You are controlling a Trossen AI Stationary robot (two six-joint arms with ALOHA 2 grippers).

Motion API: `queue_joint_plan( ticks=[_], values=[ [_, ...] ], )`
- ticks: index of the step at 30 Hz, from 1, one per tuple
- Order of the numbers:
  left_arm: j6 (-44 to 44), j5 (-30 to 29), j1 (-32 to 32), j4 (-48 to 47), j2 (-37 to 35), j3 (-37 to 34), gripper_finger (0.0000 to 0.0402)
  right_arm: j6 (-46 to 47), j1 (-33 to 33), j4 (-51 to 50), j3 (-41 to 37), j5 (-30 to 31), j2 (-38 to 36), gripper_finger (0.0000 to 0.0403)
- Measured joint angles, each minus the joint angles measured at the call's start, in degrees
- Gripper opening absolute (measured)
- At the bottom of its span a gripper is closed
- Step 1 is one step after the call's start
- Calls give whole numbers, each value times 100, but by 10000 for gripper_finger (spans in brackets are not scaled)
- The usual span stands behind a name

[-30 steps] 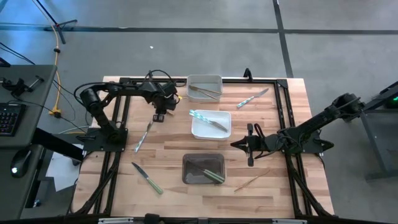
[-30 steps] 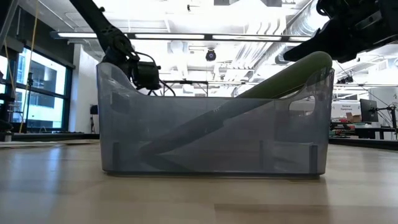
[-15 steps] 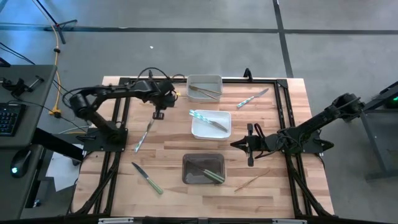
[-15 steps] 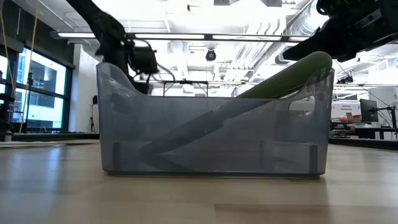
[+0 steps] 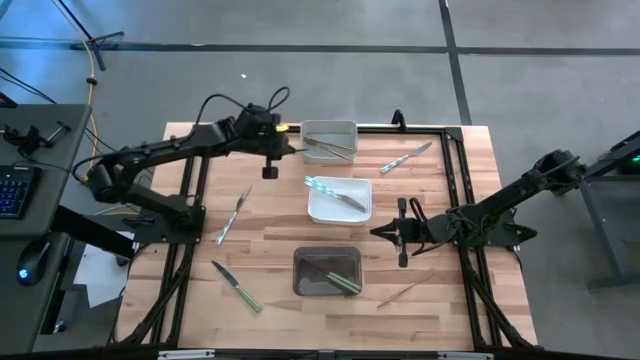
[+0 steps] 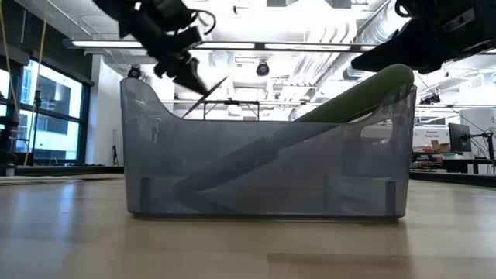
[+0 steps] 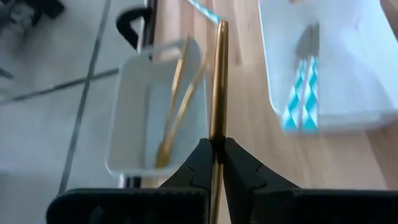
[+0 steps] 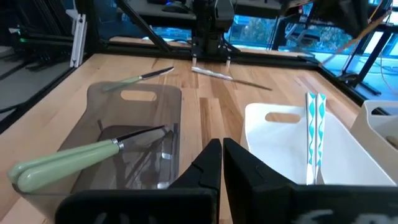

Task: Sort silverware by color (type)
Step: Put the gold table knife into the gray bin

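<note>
My left gripper (image 5: 270, 168) is over the table's far left, near the far white bin (image 5: 329, 140), which holds tan pieces. It is shut on a thin tan wood-coloured piece of silverware (image 7: 217, 81), also seen in the low view (image 6: 208, 89). On the table lie a blue-handled piece (image 5: 234, 213), a green-handled knife (image 5: 237, 285), another blue one (image 5: 405, 157) and a tan one (image 5: 405, 290). My right gripper (image 5: 401, 232) hangs shut at the right, touching nothing. My left gripper pinches the tan piece's shaft (image 7: 216, 138) between its two fingers (image 7: 200, 163). The piece runs along the fingers and sticks out past their tips; its rounded free end (image 7: 222, 25) is toward the far bin. The fingers slant downward. The piece is clear of the table.
A white bin (image 5: 340, 205) in the middle holds blue-striped pieces (image 7: 303, 93). A grey see-through bin (image 5: 327, 272) nearer the front holds green-handled pieces (image 8: 68, 158). A black frame runs along the table's edges. Bare wood lies between the bins and the left edge.
My left gripper has risen from the table and gone toward the far bin, tipping from steeply downward to a shallower slant. The tan piece is now lifted clear in it. The blue-handled piece beside it has stayed on the table.
</note>
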Motion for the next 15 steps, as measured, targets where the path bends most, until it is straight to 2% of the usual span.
queue_joint_plan(
  ticks=[6, 15],
  values=[
    [223, 45, -215, -71, 615, 1047, 5, -88, 0, 50, 0, -44, 0, 0],
    [294, 593, -383, -20, 1848, 2406, 5, -88, -2, 48, 0, -108, 0, 0]
  ],
)
